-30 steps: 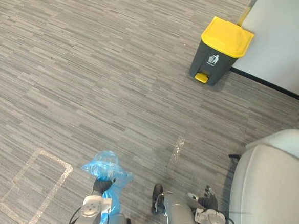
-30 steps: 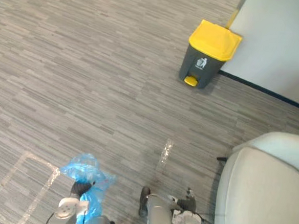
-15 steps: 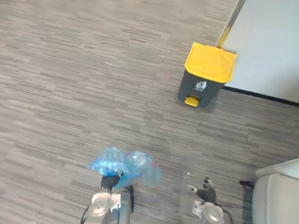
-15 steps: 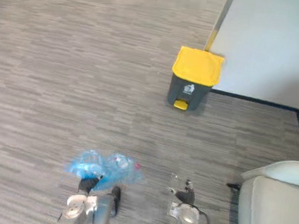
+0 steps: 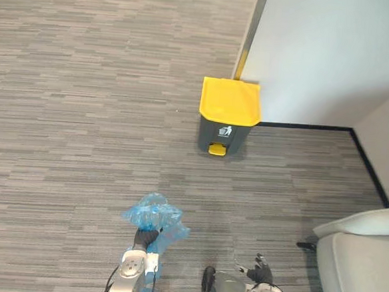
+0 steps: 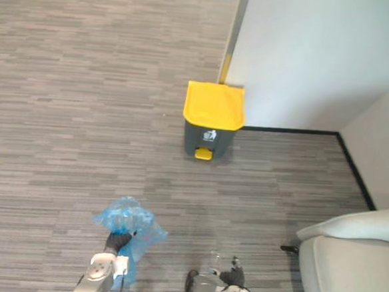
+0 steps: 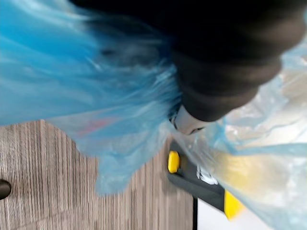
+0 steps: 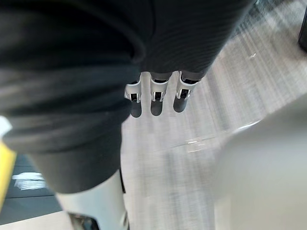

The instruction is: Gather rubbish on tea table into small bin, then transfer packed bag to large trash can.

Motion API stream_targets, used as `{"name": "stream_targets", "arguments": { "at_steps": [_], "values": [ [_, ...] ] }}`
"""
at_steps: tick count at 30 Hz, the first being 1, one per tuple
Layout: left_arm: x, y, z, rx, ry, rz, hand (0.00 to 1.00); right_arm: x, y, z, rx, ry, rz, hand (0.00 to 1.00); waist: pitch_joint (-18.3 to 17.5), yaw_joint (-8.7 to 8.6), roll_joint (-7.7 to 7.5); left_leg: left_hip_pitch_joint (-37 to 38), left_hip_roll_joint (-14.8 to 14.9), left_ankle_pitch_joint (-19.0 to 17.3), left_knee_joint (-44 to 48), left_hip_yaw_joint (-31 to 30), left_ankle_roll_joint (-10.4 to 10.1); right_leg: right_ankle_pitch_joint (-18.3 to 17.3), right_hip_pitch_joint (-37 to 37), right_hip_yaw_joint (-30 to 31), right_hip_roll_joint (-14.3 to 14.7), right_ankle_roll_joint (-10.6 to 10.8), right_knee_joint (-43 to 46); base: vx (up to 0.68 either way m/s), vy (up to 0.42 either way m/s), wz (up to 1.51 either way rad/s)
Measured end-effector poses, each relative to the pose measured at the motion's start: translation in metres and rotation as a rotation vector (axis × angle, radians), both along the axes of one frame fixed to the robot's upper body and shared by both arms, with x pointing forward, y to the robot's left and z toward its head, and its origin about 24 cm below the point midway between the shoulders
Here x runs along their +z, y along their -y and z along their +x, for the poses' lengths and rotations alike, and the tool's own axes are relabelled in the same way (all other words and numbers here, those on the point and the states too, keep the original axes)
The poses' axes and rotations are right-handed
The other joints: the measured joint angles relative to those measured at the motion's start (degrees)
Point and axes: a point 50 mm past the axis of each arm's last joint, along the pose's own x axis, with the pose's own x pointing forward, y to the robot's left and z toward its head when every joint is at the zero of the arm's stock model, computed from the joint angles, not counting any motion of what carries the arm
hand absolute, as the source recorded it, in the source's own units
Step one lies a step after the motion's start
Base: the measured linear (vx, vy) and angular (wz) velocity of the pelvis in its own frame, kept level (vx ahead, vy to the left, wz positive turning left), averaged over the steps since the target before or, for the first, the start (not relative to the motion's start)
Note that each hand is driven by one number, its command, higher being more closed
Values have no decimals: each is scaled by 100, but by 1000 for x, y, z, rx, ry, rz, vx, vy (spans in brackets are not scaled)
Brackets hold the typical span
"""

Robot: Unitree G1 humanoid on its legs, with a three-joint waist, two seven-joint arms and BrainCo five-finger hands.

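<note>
The blue rubbish bag point(image 5: 153, 213) hangs bunched above the carpet point(image 5: 83, 111), near and a little left. Its neck is gripped in the left hand point(image 5: 145, 237), fingers curled round the plastic. Well beyond it, the grey trash can point(image 5: 224, 129), yellow lid closed, stands against the white wall point(image 5: 321, 54). The right hand point(image 5: 259, 273) sits low to the right, fingers loosely straight and empty, near a pale armchair point(image 5: 366, 265).

Translucent blue bag point(image 5: 153, 216); dark grey trash can point(image 5: 225, 125) with yellow lid and pedal; grey streaked carpet point(image 5: 83, 111).
</note>
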Motion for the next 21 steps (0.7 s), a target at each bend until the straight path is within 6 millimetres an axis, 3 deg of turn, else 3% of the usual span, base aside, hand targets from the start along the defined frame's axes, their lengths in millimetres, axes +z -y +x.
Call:
{"name": "stream_targets", "arguments": {
  "at_steps": [1, 2, 3, 4, 5, 7, 8, 9, 11, 12, 16, 18, 19, 21],
  "values": [
    [1, 0, 0, 0, 2, 0, 100, 1, 1, 1, 0, 5, -3, 0, 22, -4, 28, -49, 36, 49, 304, -16, -6, 0, 162, -36, 29, 0, -87, 364, -104, 26],
    [3, 0, 1, 2, 15, -5, 100, 2, 2, 2, 3, 13, -8, 0, 39, -6, 30, -415, 182, 458, 1551, -31, 38, -8, 640, -107, 43, -13, -353, 347, -32, 9],
    [8, 0, 2, 5, 42, -7, 100, 4, -2, 4, 11, 27, -2, 0, 73, 63, -48, -782, 346, 474, 2434, 12, 102, -46, 943, -45, -4, -78, -499, 403, 14, -8],
    [14, 3, 6, 0, 74, -20, 100, 7, -1, 9, 11, 52, -6, 0, 60, 165, -33, -1150, 505, 301, 2924, 90, 185, -53, 1152, 1, -12, -90, -629, 313, 61, -22],
    [16, 4, 7, -1, 83, -24, 100, 8, -1, 10, 12, 59, -7, 0, 58, 182, -28, -1250, 537, 271, 2983, 108, 189, -54, 1208, 14, -23, -90, -667, 339, 115, -39],
    [21, 8, 12, -12, 108, -39, 100, 11, -1, 17, 14, 79, -7, 0, 63, 257, -41, -1678, 609, 174, 2320, 225, 246, -79, 1406, 33, -196, -39, -800, 254, 135, -31],
    [21, 10, 12, -11, 107, -48, 100, 10, 0, 14, 9, 73, -9, 0, 32, 255, 5, -1684, 600, 492, 1260, 326, 338, -188, 1476, 29, -255, 144, -767, 266, 221, -8],
    [20, 13, 11, -11, 104, -57, 100, 10, 6, 11, -4, 67, -19, 0, -40, 258, 163, -1650, 627, 998, 371, 255, 135, -424, 1591, 38, -220, 427, -738, 331, 262, 5],
    [18, 11, 13, -19, 94, -45, 100, 6, 0, 7, -33, 47, 11, 0, -47, 224, -65, -1549, 349, 955, 248, 222, 154, -515, 1596, 54, -433, 547, -779, 206, 165, 26],
    [19, 7, 15, -20, 99, -32, 100, 4, -5, 5, -53, 40, 36, 0, -56, 232, -187, -1506, 223, 957, 92, 214, 160, -382, 1590, 111, -503, 551, -946, 184, 161, 22],
    [19, 0, 13, -22, 97, -6, 100, 6, -7, 11, -59, 54, 41, 0, -36, 287, -195, -1287, 96, 724, 59, 339, 265, -223, 1603, 394, -639, 639, -629, 151, 145, -11],
    [17, 2, 5, -30, 85, -8, 100, 5, -7, 8, -60, 48, 43, 0, 9, 288, -183, -956, 89, 475, 5, 440, 227, -177, 1077, 678, -734, 711, 760, 68, 109, -41],
    [16, 3, 4, -43, 80, -6, 100, 5, -7, 6, -59, 46, 44, 0, 42, 285, -238, -778, 36, 336, -43, 540, 197, 53, 649, 812, -846, 760, 1627, 52, 61, -31],
    [16, 2, 3, -39, 77, -2, 100, 2, -10, 0, -53, 27, 49, 0, 82, 248, -239, -569, -6, 270, -158, 582, 204, 264, 220, 894, -917, 655, 2474, 87, 33, -19]
  ]
}}
